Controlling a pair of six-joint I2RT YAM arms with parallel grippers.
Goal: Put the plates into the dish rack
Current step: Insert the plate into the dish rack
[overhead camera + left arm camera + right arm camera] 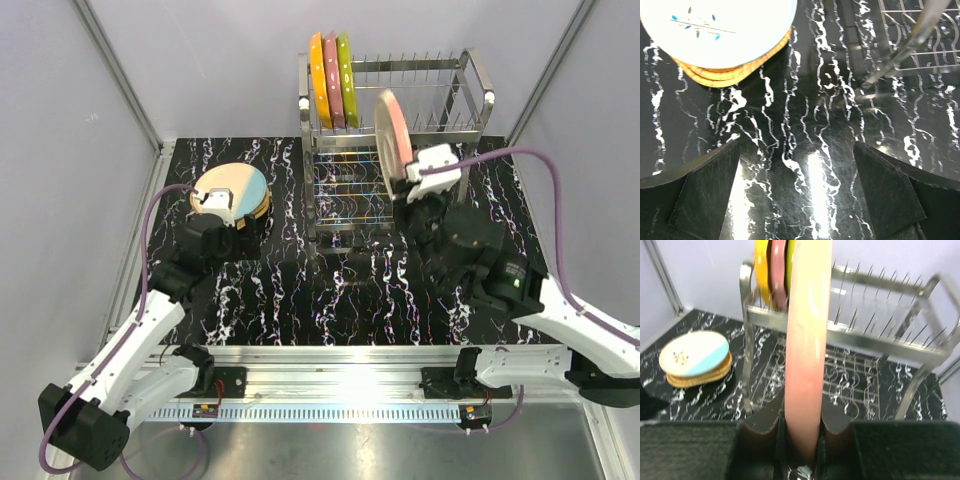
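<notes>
The steel dish rack [470, 95] stands at the back; orange [319, 66], pink [333, 66] and lime-green [347, 66] plates stand upright in its upper tier's left end. My right gripper [412, 182] is shut on the edge of a pink plate [390, 132], held upright over the rack's front; it shows edge-on in the middle of the right wrist view [807, 340]. A stack of plates [232, 192] with a cream-and-blue leaf plate on top [715, 30] lies at left on the table. My left gripper [797, 185] is open and empty just in front of the stack.
The black marbled table [340, 290] spans the cell. Purple cables [540, 155] loop from both wrists. Grey walls enclose the back and sides. The rack's lower tier [345, 195] sits between the stack and my right arm.
</notes>
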